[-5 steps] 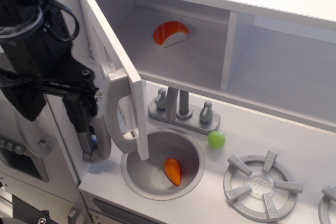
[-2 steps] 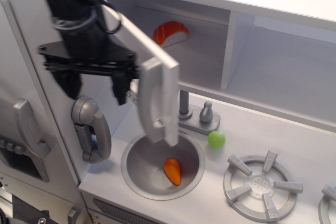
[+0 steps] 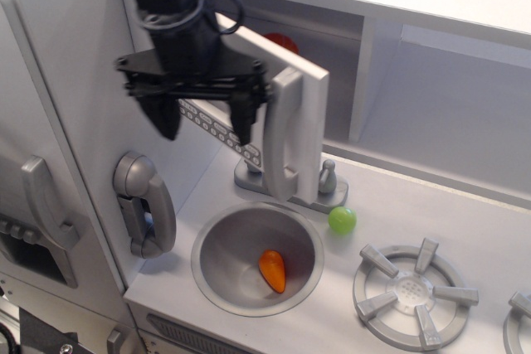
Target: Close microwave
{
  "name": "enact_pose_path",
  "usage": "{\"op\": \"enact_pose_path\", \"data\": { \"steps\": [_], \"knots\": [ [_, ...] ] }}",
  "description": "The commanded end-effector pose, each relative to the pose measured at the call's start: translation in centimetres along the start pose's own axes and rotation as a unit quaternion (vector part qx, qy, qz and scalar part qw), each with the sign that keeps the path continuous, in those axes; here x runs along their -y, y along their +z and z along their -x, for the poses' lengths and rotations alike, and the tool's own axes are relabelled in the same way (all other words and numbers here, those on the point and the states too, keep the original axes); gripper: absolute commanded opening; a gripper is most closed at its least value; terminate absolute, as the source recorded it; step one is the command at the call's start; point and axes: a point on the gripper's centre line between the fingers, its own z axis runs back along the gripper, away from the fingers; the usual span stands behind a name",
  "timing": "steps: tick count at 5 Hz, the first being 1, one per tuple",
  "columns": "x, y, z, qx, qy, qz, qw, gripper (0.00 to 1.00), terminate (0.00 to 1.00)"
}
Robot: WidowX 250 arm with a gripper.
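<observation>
The microwave [image 3: 332, 97] is the upper left compartment of the white toy kitchen. Its door [image 3: 309, 80] stands about half open, swung out over the sink. The door's tall grey handle [image 3: 284, 140] and its button strip [image 3: 222, 132] face the camera. My black gripper [image 3: 205, 126] is open, fingers pointing down. It sits against the door's outer face, just left of the handle, and holds nothing. An orange-and-white toy [image 3: 284, 41] inside the microwave is mostly hidden behind the door.
A round sink [image 3: 217, 242] below the door holds an orange carrot [image 3: 272, 270]. A faucet [image 3: 325, 181], a green ball [image 3: 341, 220] and a grey burner [image 3: 407, 291] lie to the right. A grey toy phone [image 3: 143, 205] hangs at left. An open white cubby [image 3: 448, 113] is right of the microwave.
The door has swung from wide open at the left to about half closed. My gripper moved right and up from beside the phone, following the door's outer face.
</observation>
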Motion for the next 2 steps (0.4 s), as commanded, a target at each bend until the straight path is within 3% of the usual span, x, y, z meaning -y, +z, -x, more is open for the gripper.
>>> {"op": "enact_pose_path", "data": {
  "steps": [1, 2],
  "knots": [
    [1.2, 1.2, -3.5, 0.056, 0.025, 0.028, 0.9977, 1.00, 0.00],
    [1.6, 1.5, -4.6, 0.088, 0.033, 0.039, 0.9948, 1.00, 0.00]
  ]
}}
